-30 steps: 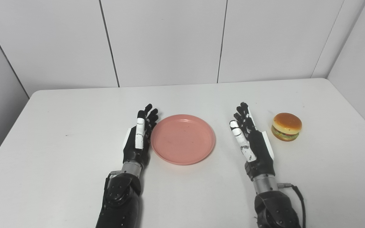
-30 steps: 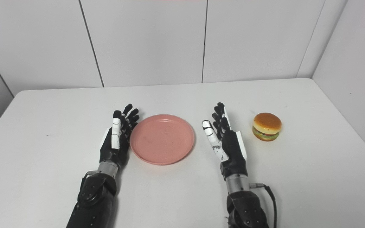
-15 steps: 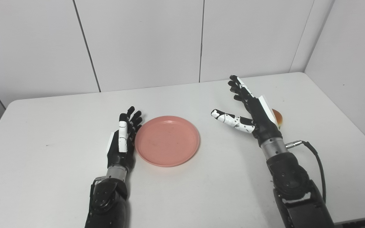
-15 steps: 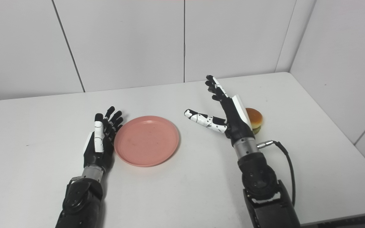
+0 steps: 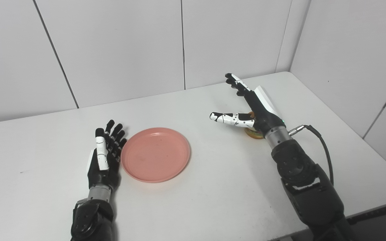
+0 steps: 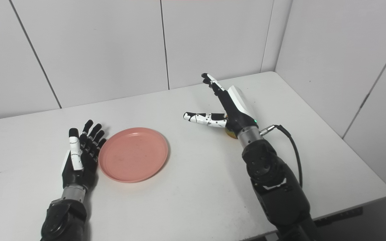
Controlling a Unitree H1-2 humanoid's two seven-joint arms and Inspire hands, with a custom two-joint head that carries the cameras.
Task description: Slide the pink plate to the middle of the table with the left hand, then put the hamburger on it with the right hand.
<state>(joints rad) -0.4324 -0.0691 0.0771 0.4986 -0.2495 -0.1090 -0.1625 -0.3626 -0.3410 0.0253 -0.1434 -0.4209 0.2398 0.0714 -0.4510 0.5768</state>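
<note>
Left eye view: pink plate (image 5: pixel 155 154) holds nothing; hamburger (image 5: pixel 254 133) apart.

Matt pink plate (image 5: pixel 155 154), smooth matt white table (image 5: pixel 213 187)

Table (image 5: pixel 213 201) being viewed downward from two side-by-side head cameras, near edge closest, same scene being shared.

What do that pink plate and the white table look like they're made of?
The pink plate looks like matte plastic: one even colour, a soft moulded rim, only a dull sheen. The table looks like smooth white laminate or plastic, with faint reflections and rounded corners; which one isn't clear.
</note>
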